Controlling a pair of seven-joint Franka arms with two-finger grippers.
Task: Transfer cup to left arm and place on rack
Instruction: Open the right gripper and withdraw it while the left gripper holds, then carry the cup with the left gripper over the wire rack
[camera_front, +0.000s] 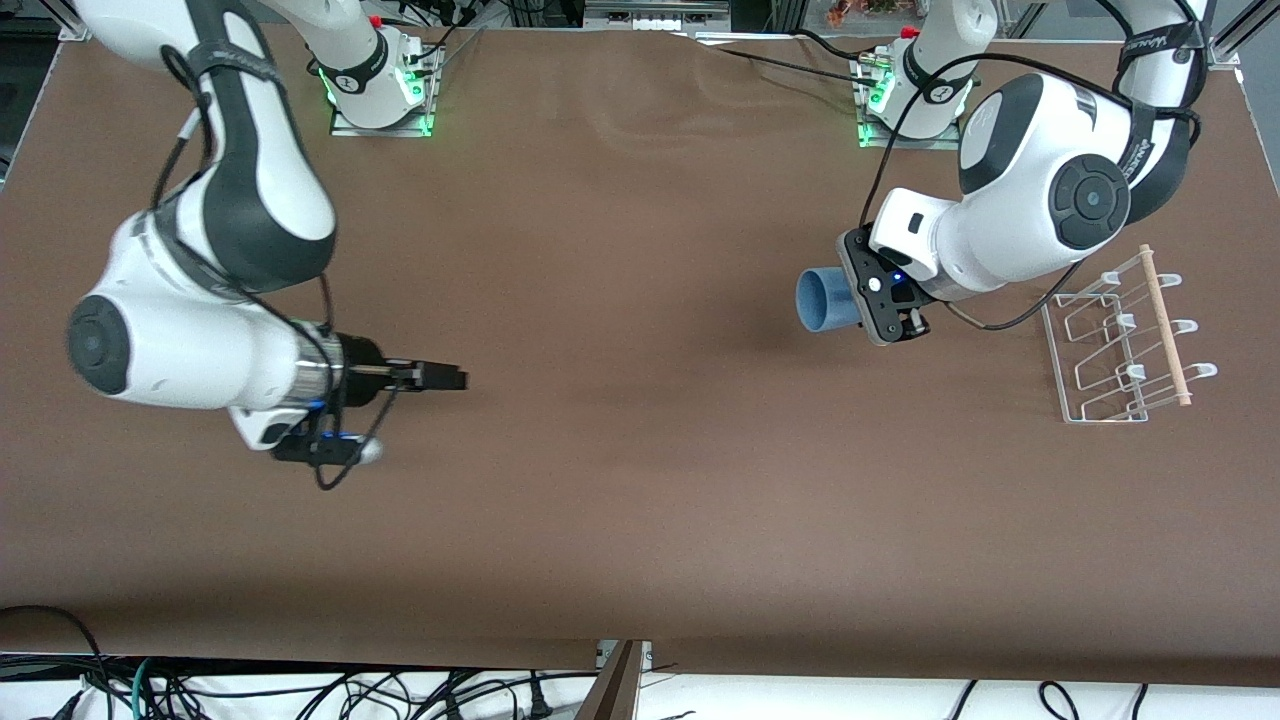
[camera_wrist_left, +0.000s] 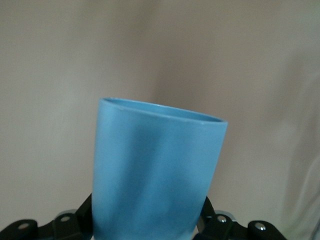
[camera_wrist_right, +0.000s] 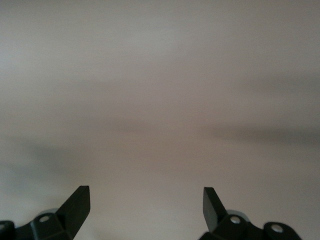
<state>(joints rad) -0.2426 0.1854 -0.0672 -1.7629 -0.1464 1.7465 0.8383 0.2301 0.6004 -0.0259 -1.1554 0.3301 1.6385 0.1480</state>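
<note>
We judged the handover done: the left end effector (camera_front: 850, 305) was clamped on the cup (camera_front: 822, 302), holding it on its side in the air above the surface (camera_front: 620, 480), near the rack (camera_front: 1125, 345). The right end effector (camera_front: 445, 377) hung empty, fingers spread, moving back toward its own end. Setting the cup on the rack remained.

A robotics lab: bench-bolted arms (camera_front: 250, 200), loose cables (camera_front: 300, 690).
</note>
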